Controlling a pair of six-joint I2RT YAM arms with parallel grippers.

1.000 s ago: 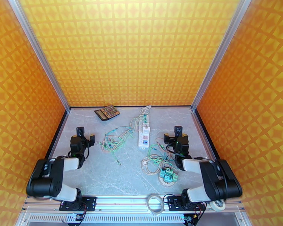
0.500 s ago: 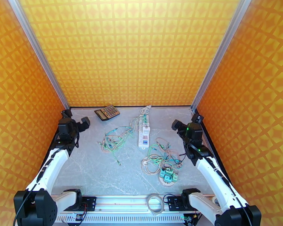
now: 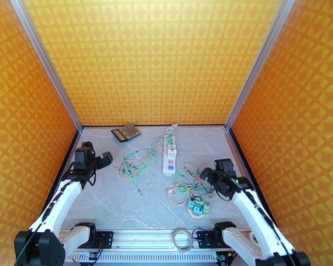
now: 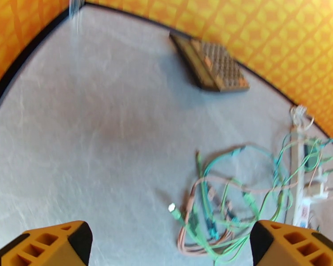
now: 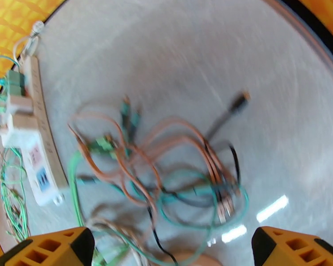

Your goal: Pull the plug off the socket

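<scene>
Top view: 1 white oblong plastic power strip (image 3: 168, 149) lies mid-way on the grey marbled surface (image 3: 104, 196), with 1 white plug block (image 3: 171, 156) seated on it. There are 2 loose cable tangles: a green-pink tangle (image 3: 133, 167) left of the strip and a pink-green-black tangle (image 3: 186, 187) near right. 1 dark flat calculator (image 3: 126, 132) sits at the back. The left end effector (image 3: 97, 152) and right end effector (image 3: 214, 168) both have fingers spread wide and carry nothing.

Left wrist: 2 orange fingertips (image 4: 46, 244) are far apart, with the calculator and green-pink tangle ahead and the strip at the right edge.

Right wrist: blurred. 2 fingertips are apart above the pink-green-black tangle. The strip is at left with the plug on it.
</scene>
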